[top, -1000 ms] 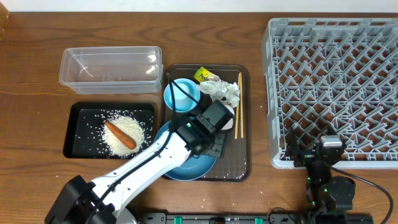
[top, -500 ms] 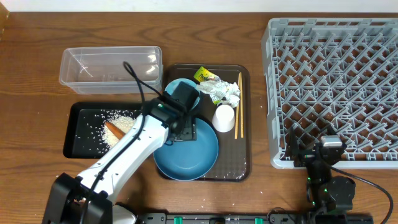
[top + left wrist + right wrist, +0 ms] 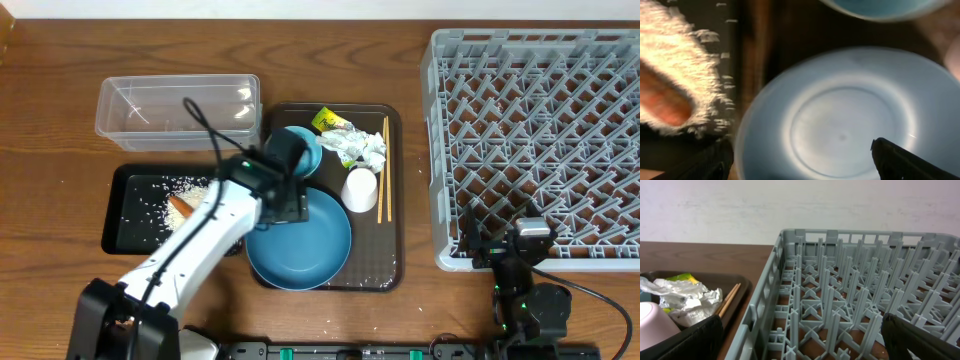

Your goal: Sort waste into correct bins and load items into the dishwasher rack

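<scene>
Though empty, left tool (image 3: 801, 159) above plate (image 3: 840, 100).

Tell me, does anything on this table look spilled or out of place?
Yes. Rice grains are strewn across the black tray, well beyond the heap around the carrot. Crumpled paper and a wrapper lie loose on the brown tray. Nothing looks broken.
</scene>
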{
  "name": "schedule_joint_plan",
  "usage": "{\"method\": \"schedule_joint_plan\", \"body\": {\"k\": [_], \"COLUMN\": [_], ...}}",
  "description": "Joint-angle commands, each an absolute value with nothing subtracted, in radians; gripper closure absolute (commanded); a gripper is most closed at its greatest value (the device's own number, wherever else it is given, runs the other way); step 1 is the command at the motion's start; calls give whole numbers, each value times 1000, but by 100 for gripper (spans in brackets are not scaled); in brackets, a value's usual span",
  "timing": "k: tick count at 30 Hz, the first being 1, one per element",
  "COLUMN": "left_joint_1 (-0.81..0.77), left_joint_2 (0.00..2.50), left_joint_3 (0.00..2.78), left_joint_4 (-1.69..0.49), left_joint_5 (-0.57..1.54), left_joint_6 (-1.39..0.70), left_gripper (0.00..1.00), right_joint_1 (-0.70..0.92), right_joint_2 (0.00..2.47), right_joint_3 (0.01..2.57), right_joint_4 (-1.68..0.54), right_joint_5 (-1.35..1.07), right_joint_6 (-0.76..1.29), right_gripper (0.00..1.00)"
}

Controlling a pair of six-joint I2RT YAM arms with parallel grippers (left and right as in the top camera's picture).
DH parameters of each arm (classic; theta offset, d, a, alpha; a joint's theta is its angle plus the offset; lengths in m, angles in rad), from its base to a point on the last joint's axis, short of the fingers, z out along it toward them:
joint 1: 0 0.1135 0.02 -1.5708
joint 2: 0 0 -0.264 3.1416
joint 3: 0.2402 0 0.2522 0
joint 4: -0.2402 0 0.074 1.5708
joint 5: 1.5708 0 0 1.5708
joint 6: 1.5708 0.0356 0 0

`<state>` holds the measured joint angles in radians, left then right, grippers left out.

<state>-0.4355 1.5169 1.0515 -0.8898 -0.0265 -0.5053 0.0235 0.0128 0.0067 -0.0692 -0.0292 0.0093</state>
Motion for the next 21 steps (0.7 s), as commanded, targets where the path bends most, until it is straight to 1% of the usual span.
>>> {"method": "schedule_joint_plan", "body": {"k": [1,6,15,16,17,21], "left_joint_1": [-306,-86,234,260,280,366], "left_joint_2": [1518,1518,1518,1518,1518,1518], "left_joint_3": [1050,1050,1050,1050,1050,1050], "left_joint_4": [-911,-971,-1048,-1055,-1060,-1065], "left_joint_5": [-41,-38,-38,-38,-38,-39], "left_joint_6": [-514,-514,-514,-514,-514,-514], "left_gripper": [9,9,9,8,1,1], "right_joint_1": [18,18,18,18,18,18], "right_joint_2": [12,12,12,12,12,12], "right_joint_3": [6,6,6,6,6,6], "right_joint_4": [-73,-73,-73,-73,-73,-73], "right_joint_5": [-27,-27,-27,-27,-27,-27], "right_joint_6": [-5,-5,-5,-5,-5,-5], "right_gripper": [1,1,1,1,1,1]}}
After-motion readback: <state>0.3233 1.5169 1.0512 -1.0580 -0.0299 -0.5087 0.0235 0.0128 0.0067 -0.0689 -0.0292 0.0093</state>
